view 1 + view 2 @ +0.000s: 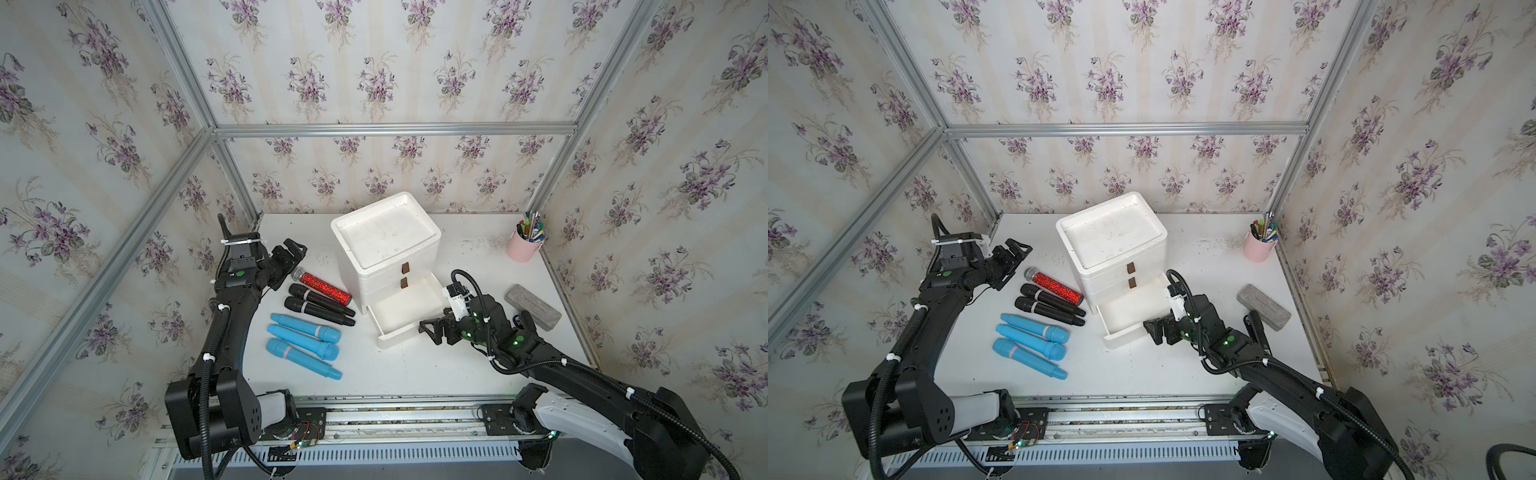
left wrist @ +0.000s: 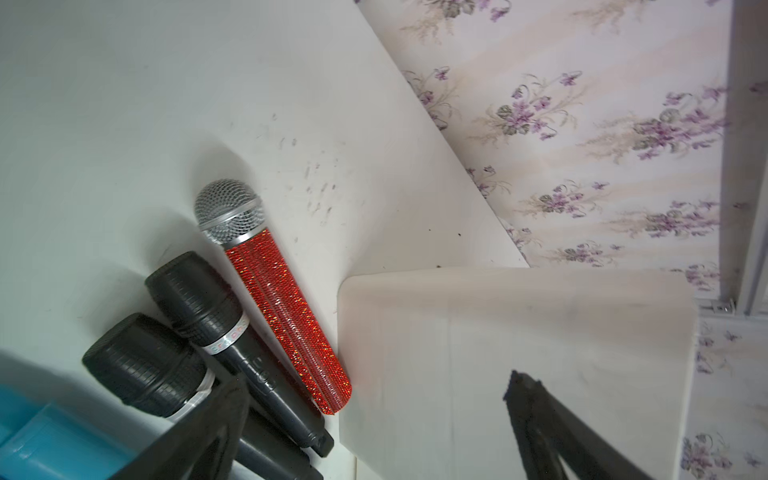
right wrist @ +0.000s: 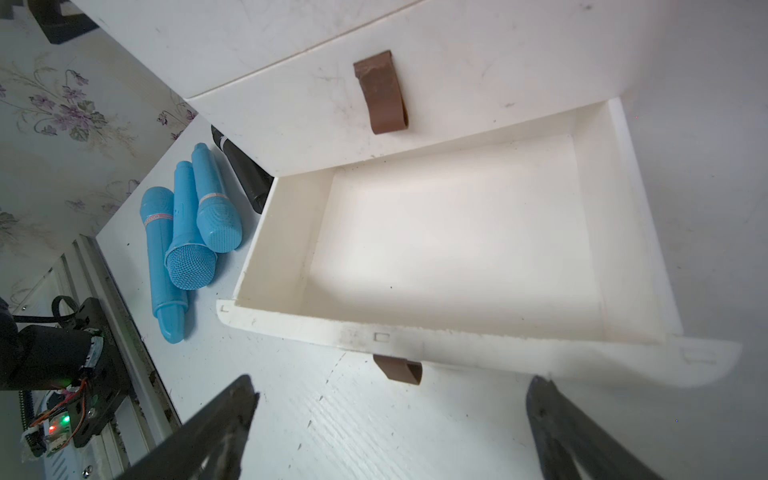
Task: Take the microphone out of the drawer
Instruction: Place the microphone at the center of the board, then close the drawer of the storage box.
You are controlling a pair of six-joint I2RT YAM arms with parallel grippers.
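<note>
I'm hovering my left gripper (image 1: pixel 296 246) left of centre in both top views, jaws spread wide and gripping nothing. The red microphone (image 1: pixel 324 287) is lying on the table (image 1: pixel 415 374) just lower right of it, beside the white cabinet (image 1: pixel 386 237), outside the open drawer (image 1: pixel 395 334). My right gripper (image 1: pixel 429 330) is waiting at the drawer's front, also spread.
</note>
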